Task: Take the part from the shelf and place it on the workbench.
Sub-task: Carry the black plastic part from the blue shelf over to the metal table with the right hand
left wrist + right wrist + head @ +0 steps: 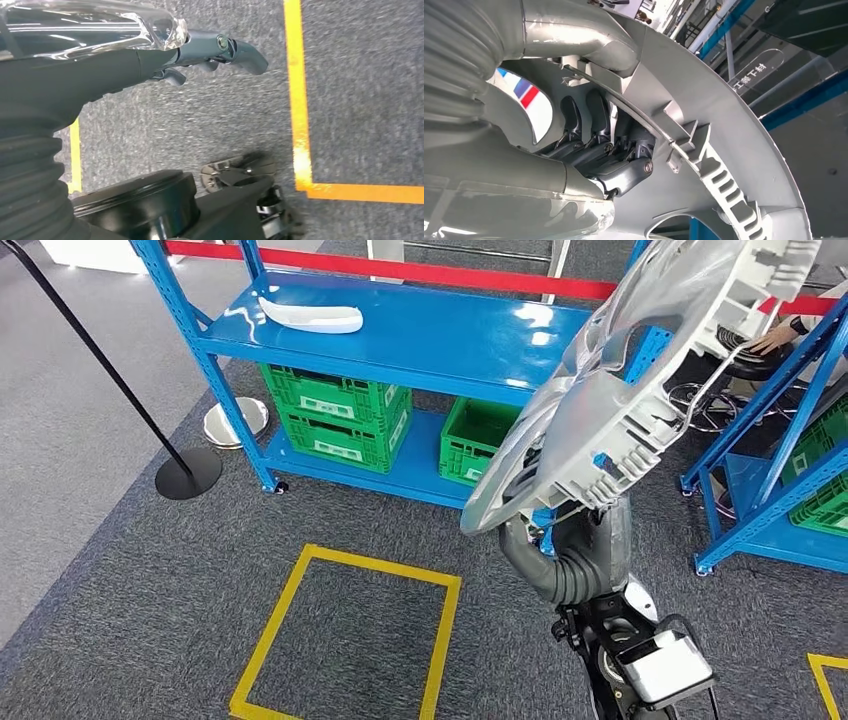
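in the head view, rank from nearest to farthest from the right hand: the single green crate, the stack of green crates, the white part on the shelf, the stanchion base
1. single green crate, lower shelf, just left of the right hand
2. stack of green crates, further left
3. white part, top shelf
4. stanchion base, floor, far left

Item 3 is clearly nearer than item 4.

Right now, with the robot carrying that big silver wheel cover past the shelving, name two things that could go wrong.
1. The right hand grips the wheel cover only at its rim, so the wide disc might tilt or slip.
2. The raised cover blocks much of the head view and sits close to the blue shelf, so it could clip the frame or the seated person.
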